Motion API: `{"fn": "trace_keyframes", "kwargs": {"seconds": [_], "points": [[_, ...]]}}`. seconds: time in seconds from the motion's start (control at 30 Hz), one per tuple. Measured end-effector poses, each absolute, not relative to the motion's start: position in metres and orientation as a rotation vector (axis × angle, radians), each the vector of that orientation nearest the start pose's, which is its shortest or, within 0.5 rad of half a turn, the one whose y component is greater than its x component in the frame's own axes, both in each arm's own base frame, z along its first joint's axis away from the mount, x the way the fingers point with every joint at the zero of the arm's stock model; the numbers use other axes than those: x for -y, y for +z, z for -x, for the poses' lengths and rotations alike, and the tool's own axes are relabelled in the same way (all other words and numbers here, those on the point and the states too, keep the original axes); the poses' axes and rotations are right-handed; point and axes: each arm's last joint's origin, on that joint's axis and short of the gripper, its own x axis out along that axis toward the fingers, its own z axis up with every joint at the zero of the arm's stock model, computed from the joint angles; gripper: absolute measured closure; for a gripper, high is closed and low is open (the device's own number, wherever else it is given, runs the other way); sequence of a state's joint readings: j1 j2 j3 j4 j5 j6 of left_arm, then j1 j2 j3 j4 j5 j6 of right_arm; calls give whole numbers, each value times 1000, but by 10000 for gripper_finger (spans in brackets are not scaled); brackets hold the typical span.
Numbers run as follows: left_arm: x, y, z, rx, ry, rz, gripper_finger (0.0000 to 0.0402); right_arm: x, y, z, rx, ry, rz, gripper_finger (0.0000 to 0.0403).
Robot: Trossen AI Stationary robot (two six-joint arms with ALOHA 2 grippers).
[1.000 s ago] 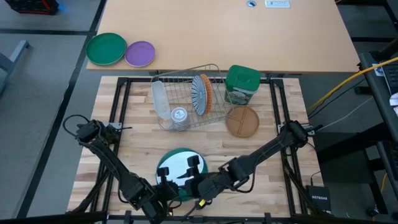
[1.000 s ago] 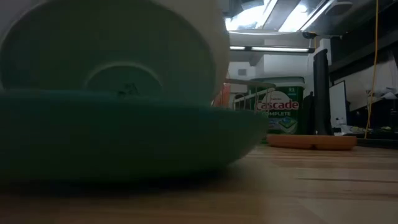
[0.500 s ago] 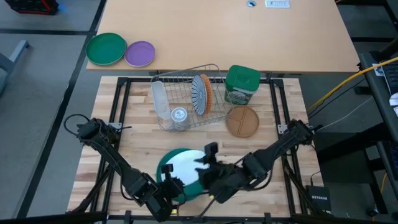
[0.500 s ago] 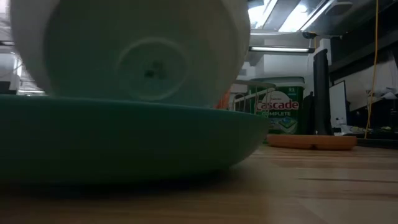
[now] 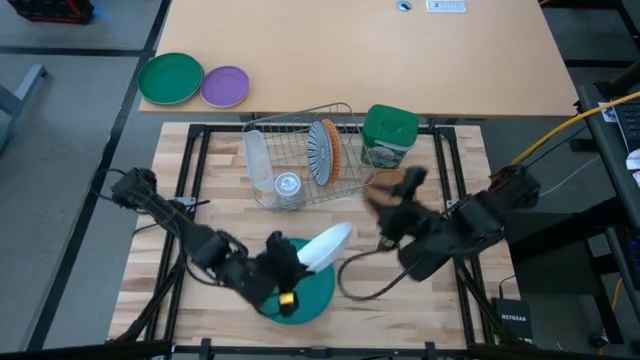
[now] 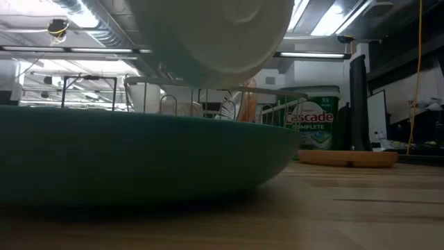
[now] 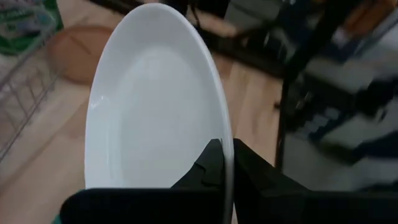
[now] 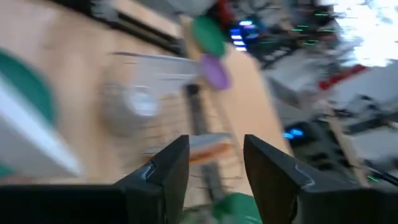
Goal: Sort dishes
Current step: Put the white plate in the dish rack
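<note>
My left gripper (image 5: 290,262) is shut on a white plate (image 5: 326,246), held tilted above the large teal plate (image 5: 305,293), which lies on the wooden table near its front edge. The white plate fills the left wrist view (image 7: 155,99) and hangs above the teal plate (image 6: 139,160) in the low view (image 6: 208,35). My right gripper (image 5: 392,200) is open and empty, above the brown plate (image 5: 385,205) at the right. The teal-and-white striped plate (image 5: 319,150) and the orange plate (image 5: 335,150) stand on edge in the wire rack (image 5: 290,165). My left gripper pinches the white plate's rim (image 7: 227,146) between its two fingers, one on the upper face and one on the underside. The plate is lifted clear of the teal plate, tilted on edge, and reaches from the fingers toward the table's right and far side.
A green lidded canister (image 5: 388,135) stands right of the rack. A clear cup and a small round thing (image 5: 287,184) lie in the rack's left part. Bright-green (image 5: 170,78) and purple (image 5: 225,86) plates lie on the far table. Bare wood lies left of the rack.
My right gripper has drawn away from the white plate, going up and toward the table's right and far side, above the brown plate. My left gripper has lifted the white plate off the teal plate and tipped it up on edge; the teal plate has stayed put.
</note>
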State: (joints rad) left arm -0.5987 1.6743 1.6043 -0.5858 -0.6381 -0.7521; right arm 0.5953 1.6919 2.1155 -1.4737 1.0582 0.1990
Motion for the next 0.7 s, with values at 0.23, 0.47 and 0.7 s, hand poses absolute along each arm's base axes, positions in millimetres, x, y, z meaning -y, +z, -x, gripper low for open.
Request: {"fn": "trace_keyframes", "kwargs": {"seconds": [0.23,0.47,0.7], "points": [[141,380,-334,-340,285,428,401,-92,473,-222,-604,-703,548,246],[80,394,-362,-219,268,507,401,-34,450,-193,-673,-908,462,246],[16,405,-373,-65,357,603,401,1,398,-149,-650,-1103,333,246]]}}
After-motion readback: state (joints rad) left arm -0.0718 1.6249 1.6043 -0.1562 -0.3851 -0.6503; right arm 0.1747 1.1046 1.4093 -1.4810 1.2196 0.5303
